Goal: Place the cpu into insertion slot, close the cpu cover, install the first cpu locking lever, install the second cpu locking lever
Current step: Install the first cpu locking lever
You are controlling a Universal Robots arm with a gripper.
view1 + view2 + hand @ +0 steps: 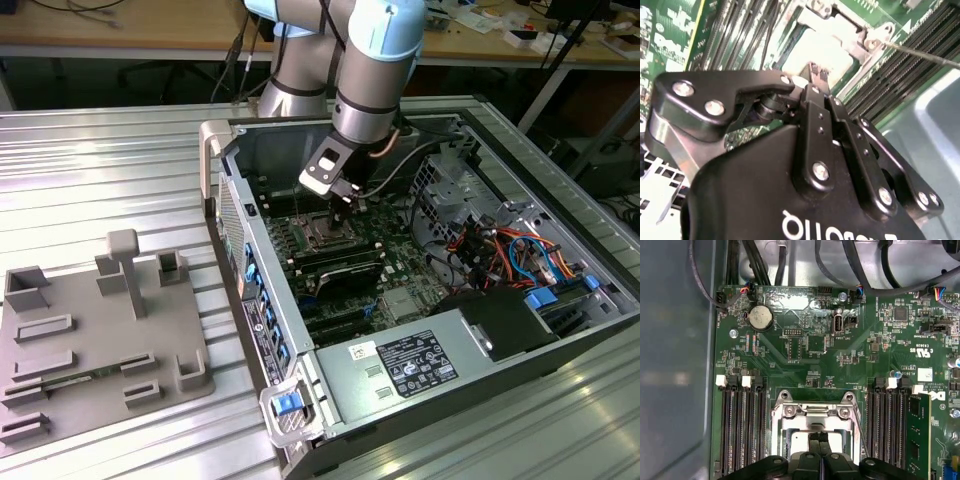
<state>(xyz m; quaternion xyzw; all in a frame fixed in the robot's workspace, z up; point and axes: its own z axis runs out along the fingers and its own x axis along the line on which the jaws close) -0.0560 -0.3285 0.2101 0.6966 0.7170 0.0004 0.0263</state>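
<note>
In the exterior view my gripper [338,212] reaches down into the open computer case, onto the insertion slot [322,236] on the green board. Both wrist views show the gripper [812,75] [818,437] shut, its narrow tips pressed together with nothing visibly between them. The tips sit at the edge of the cpu [815,50] [799,442], whose silvery top lies flat in the socket. The cpu cover [862,44] [812,412] lies as a metal frame around it. A thin wire locking lever [925,56] [861,437] runs along one side of the socket.
Long black memory slots [742,430] flank the socket, with one memory module [920,435] seated. A coin battery [760,318] and cables [760,262] lie beyond. The case wall [232,190], power supply [420,365] and wiring [500,250] hem the arm in. A grey fixture tray [90,340] lies outside.
</note>
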